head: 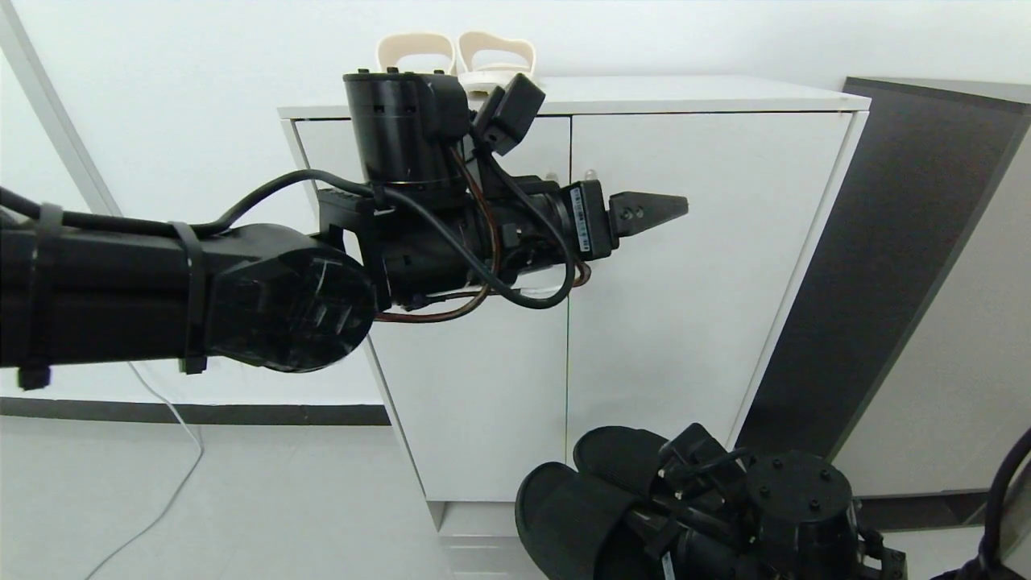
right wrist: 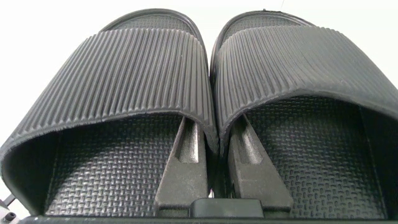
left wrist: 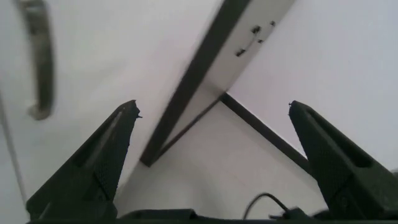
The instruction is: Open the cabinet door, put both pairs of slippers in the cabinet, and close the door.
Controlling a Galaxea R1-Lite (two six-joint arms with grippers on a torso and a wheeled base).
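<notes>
Left pincer (left wrist: pixel 212 107) gapes wide before the closed cabinet (head: pixel 693 282); right pincer (right wrist: pixel 216 124) clamps the black slippers (right wrist: pixel 124 68)

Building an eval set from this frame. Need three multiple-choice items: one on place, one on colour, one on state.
1. Where are the beige slippers? A on top of the cabinet; B on the floor; C inside it.
2. What colour is the pair in the right gripper? A white; B black; C red.
3. The left gripper is: A open; B shut on a handle; C holding a slipper.
Key: 1 A, they sit on its top. 2 B, black slippers are pinched between its fingers. 3 A, its fingers are apart with nothing between.
</notes>
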